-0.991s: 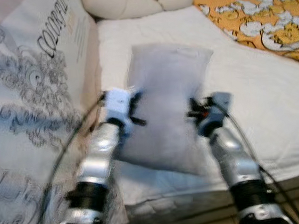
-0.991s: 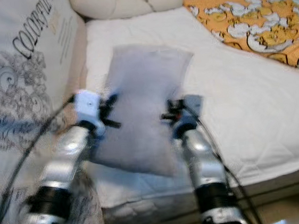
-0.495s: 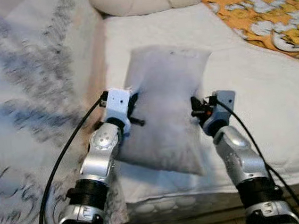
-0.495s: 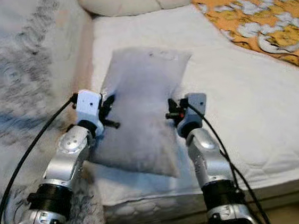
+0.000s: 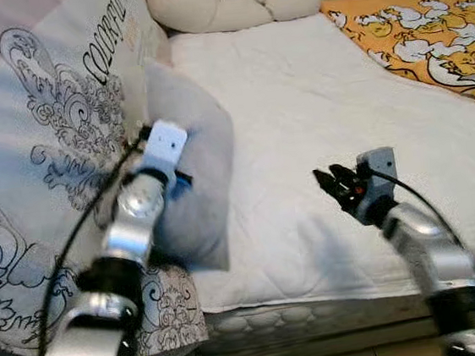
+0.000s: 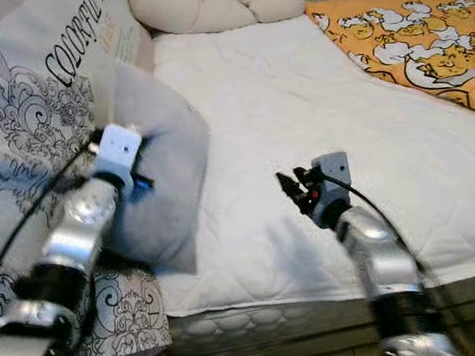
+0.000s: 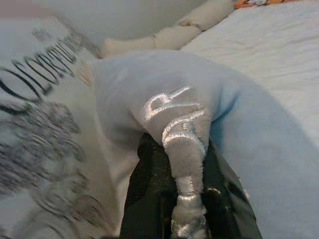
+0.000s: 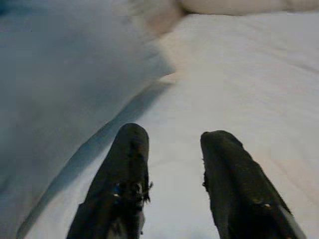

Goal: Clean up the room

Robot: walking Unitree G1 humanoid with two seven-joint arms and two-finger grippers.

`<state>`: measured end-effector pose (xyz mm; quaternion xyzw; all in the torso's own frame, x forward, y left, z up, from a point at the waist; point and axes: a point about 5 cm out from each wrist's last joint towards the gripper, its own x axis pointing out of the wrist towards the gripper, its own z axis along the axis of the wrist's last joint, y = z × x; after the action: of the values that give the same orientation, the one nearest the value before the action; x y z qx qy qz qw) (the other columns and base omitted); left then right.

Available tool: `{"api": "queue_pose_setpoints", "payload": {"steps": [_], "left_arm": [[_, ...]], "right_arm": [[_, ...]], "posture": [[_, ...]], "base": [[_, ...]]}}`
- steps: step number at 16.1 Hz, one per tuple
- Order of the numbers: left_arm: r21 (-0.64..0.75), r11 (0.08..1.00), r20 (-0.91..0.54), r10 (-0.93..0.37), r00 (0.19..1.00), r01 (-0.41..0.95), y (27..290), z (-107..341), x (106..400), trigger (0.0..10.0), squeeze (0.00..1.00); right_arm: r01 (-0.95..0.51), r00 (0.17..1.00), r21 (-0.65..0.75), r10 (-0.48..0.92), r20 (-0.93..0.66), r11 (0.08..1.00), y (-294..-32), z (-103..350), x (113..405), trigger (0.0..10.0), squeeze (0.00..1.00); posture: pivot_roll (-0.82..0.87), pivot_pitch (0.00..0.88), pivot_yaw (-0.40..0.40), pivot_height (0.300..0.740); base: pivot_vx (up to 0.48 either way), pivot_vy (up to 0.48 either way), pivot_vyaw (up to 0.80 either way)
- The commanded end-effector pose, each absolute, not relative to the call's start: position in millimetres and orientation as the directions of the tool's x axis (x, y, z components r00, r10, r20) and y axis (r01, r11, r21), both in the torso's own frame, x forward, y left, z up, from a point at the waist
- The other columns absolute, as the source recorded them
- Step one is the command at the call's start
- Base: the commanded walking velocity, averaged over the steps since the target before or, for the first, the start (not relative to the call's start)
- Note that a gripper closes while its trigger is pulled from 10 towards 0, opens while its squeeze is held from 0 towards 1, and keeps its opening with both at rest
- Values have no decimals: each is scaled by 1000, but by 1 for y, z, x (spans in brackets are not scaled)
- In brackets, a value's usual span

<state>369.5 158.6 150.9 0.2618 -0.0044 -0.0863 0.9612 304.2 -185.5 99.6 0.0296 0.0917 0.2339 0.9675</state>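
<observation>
The left hand pinches a fold of the grey pillow, which leans against the printed cushion at the bed's edge. The right hand hovers over the sheet, fingers parted and holding nothing.

Soft matt grey cloth pillow with glossy stitched lettering, quilted white cloth mattress, matt printed fabric cushion, brushed silver metal arms, matt black fingers
</observation>
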Motion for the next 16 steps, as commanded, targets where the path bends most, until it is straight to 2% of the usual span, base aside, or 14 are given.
{"api": "queue_pose_setpoints", "payload": {"steps": [1,4,5,9,14,15,16], "left_arm": [[558,817,27,-195,980,148,154,173,374,10000,0],[623,764,-31,-189,982,167,154,172,377,10000,0],[666,725,-89,-159,983,177,158,164,377,10000,0],[689,706,-178,-56,983,165,172,160,378,10000,0],[633,756,-268,12,963,167,167,167,378,10000,0],[638,750,-275,10,961,175,166,167,378,10000,318],[634,752,-281,8,960,180,166,166,376,10000,1000]], "right_arm": [[-509,840,97,518,-160,855,-184,104,301,10000,1000],[-653,724,140,668,-170,744,-180,106,284,10000,1000],[-714,662,154,730,-169,683,-176,106,275,10000,1000],[-747,622,173,767,-156,641,-175,109,267,10000,1000],[-765,593,192,789,-159,614,-176,110,262,10000,1000],[-767,591,193,791,-159,612,-176,110,261,10000,1000],[-770,587,194,794,-159,608,-176,110,260,10000,1000]], "posture": [[15,0,14,740],[12,0,22,740],[11,0,24,740],[12,0,28,740],[11,0,42,740],[10,0,44,740],[7,0,46,740]], "base": [[0,0,0],[0,0,0],[0,0,0],[0,0,0],[0,0,0],[0,0,0],[0,0,0]]}}
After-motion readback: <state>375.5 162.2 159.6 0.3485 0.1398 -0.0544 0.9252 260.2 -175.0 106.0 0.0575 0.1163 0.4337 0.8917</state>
